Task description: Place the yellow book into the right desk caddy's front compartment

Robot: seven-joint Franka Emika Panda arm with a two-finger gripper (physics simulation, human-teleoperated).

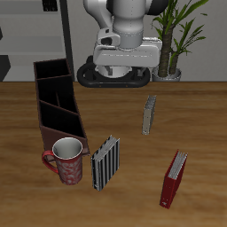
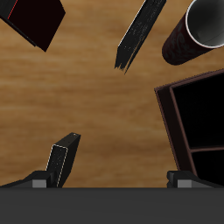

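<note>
The yellow book point(image 1: 150, 113) stands upright on its edge on the table, thin, with a tan cover and grey pages; it also shows in the wrist view point(image 2: 63, 162), close to one fingertip. The right desk caddy point(image 1: 57, 105) is a long dark maroon organiser with dividers, running front to back along the table's side; part of it shows in the wrist view point(image 2: 194, 122). My gripper point(image 1: 116, 75) hangs high above the table's back, open and empty, with its fingers point(image 2: 39, 181) wide apart. It is above and behind the book, between book and caddy.
A red mug point(image 1: 66, 160) stands at the caddy's front end point(image 2: 198, 30). A black-and-white striped book point(image 1: 105, 163) stands beside the mug point(image 2: 140, 33). A red book point(image 1: 174, 178) stands near the table's front edge point(image 2: 35, 21). A potted plant point(image 1: 177, 40) is at the back.
</note>
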